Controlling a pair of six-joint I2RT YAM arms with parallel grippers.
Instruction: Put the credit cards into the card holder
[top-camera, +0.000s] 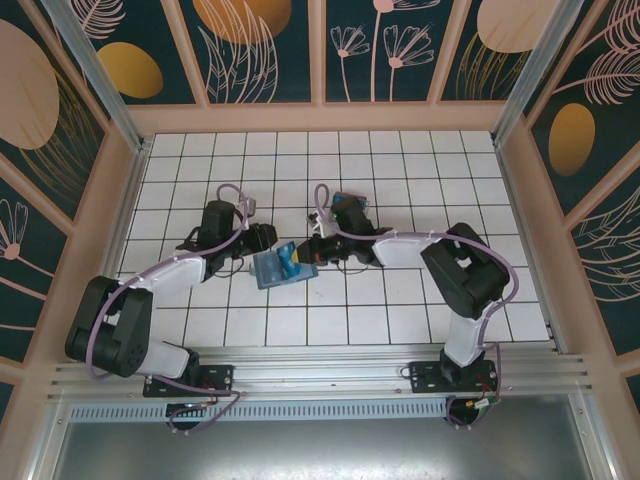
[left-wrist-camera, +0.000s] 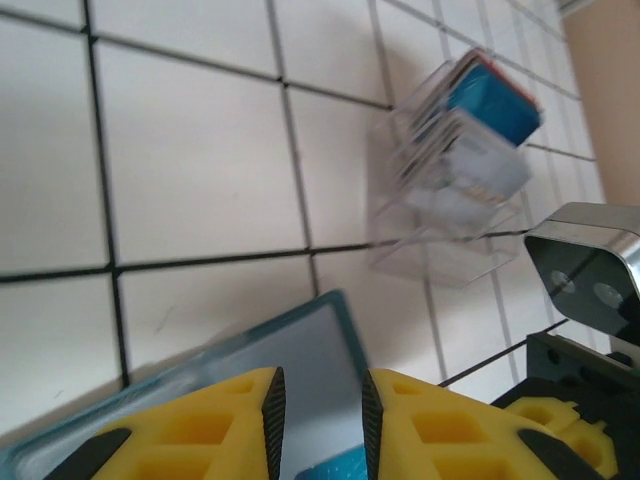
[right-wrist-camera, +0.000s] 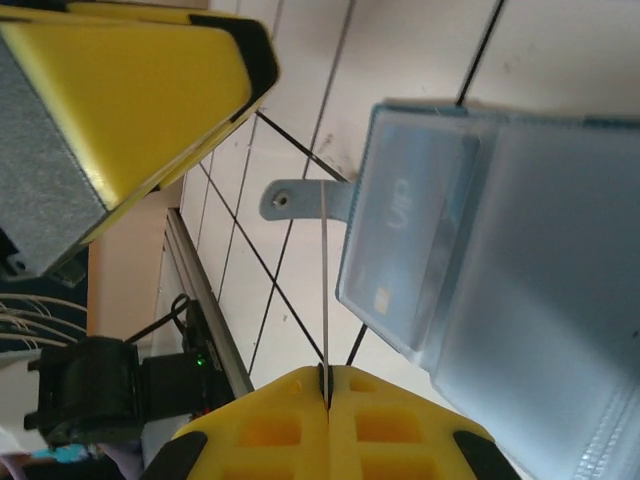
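Observation:
The card holder (top-camera: 272, 272) lies open on the tiles between both grippers, its light blue inside up. One pocket holds a pale card (right-wrist-camera: 408, 238); a snap tab (right-wrist-camera: 300, 199) sticks out beside it. My right gripper (right-wrist-camera: 327, 376) is shut on a thin credit card (right-wrist-camera: 325, 280), seen edge-on, just left of the holder (right-wrist-camera: 540, 270). From above, that card (top-camera: 290, 258) stands blue over the holder at the right gripper (top-camera: 305, 254). My left gripper (left-wrist-camera: 318, 400) stands open over the holder's corner (left-wrist-camera: 320, 340), at its far-left edge (top-camera: 264, 240). More blue and whitish cards (left-wrist-camera: 480, 130) sit in a tray.
A clear plastic tray (top-camera: 350, 210) with several cards stands on the tiles just behind the right gripper, also in the left wrist view as the tray (left-wrist-camera: 440, 240). The left gripper's yellow finger (right-wrist-camera: 130, 100) looms close to the right one. Wooden walls ring the tiled floor.

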